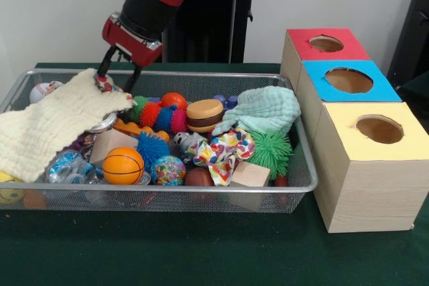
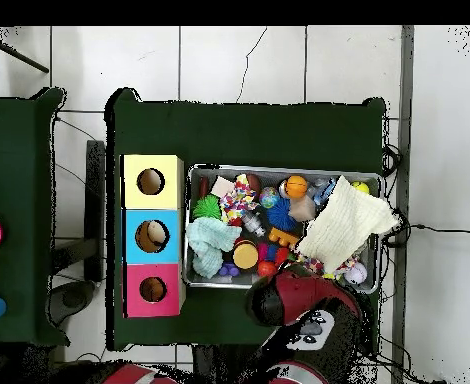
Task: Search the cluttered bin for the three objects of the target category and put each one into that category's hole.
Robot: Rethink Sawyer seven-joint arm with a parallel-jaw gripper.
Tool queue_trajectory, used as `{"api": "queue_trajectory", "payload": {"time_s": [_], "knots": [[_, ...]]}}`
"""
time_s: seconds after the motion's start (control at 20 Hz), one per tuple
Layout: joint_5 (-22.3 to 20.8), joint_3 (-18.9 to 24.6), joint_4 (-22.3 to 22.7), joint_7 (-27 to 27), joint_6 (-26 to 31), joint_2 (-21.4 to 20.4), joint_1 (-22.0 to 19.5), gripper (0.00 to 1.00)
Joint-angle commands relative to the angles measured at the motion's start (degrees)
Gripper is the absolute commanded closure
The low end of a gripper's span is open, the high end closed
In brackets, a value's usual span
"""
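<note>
Green table: wire-mesh bin (image 1: 295, 189) still cluttered; gripper (image 1: 112, 80) fingers pinching cream cloth (image 1: 50, 125); red-topped box hole (image 1: 326, 43) looks empty, no plush visible.

Your claw (image 1: 115, 78) sits at the upper left of the front view, hemmed in by the cream cloth (image 1: 50, 125) draped over that end of the wire basket (image 1: 295, 189). The basket is packed: orange ball (image 1: 123, 165), mint cloth (image 1: 265, 108) and green spiky ball (image 1: 271, 149) leave no open floor. The red-topped box's hole (image 1: 326, 43) at upper right lies uncovered, and bare desk (image 1: 167, 249) runs along the bottom.
</note>
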Motion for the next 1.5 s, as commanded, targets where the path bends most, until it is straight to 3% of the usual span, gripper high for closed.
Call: {"api": "queue_trajectory", "payload": {"time_s": [0.05, 0.4, 0.8, 0.9, 1.05, 1.15, 1.3, 1.5], "knots": [[0.24, -1.71, -6.59, 5.27, -8.59, 7.25, 0.30, 0.00], [0.99, -2.79, -6.79, 3.86, -10.84, 6.74, 0.93, 0.00], [-1.21, -1.42, -6.91, -0.67, -1.77, -1.21, 1.88, 0.00], [-1.30, 3.36, -5.47, -3.71, 4.60, -6.04, -0.36, 0.00], [2.58, 18.18, 0.55, -9.37, 19.43, -14.24, -10.45, 0.00], [3.09, 22.67, 1.78, -10.53, 20.58, -15.91, -13.89, 0.00], [2.66, 25.29, 0.03, -11.94, 22.03, -16.28, -16.35, 0.00], [0.12, 26.81, 0.61, -9.28, 19.40, -16.24, -16.83, 0.00]]}}
